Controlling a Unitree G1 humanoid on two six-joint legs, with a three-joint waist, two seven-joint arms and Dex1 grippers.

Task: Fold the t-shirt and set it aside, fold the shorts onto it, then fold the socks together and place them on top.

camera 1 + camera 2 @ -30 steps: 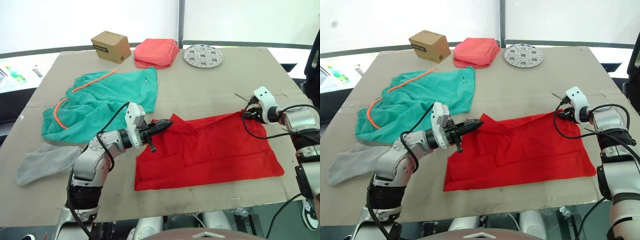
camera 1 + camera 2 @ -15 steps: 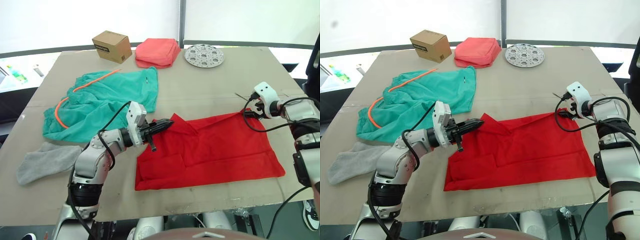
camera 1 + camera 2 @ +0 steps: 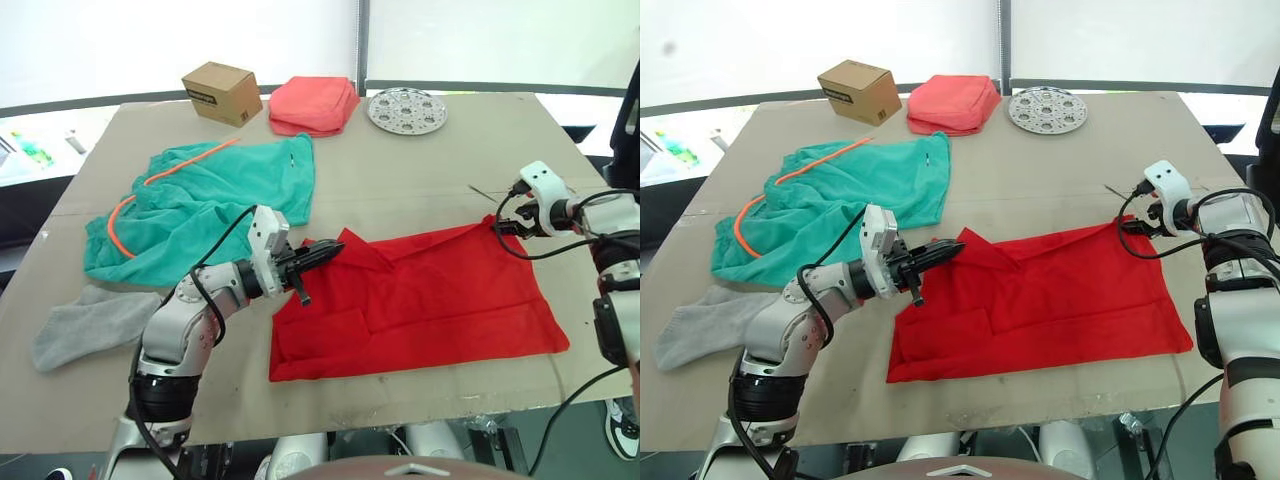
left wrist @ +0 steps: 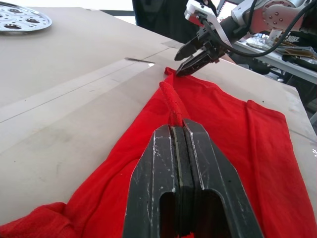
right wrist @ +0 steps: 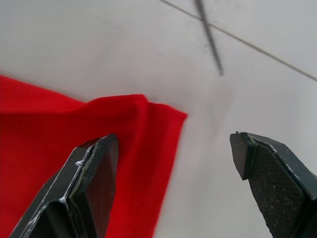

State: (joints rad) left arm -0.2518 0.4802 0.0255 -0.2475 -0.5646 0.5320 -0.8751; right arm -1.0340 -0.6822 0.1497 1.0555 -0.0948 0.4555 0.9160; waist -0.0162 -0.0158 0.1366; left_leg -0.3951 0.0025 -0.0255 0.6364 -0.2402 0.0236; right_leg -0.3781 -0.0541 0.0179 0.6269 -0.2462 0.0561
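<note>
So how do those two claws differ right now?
The left gripper is shut on a pinch of the t-shirt, at its edge nearest the shorts. The right gripper is open, one finger over the t-shirt's far corner, the other above bare table, holding nothing. Both are at the same t-shirt, on opposite sides.

shorts [image 3: 205,205] left of t-shirt [image 3: 440,295], socks [image 3: 85,325] nearest
</note>
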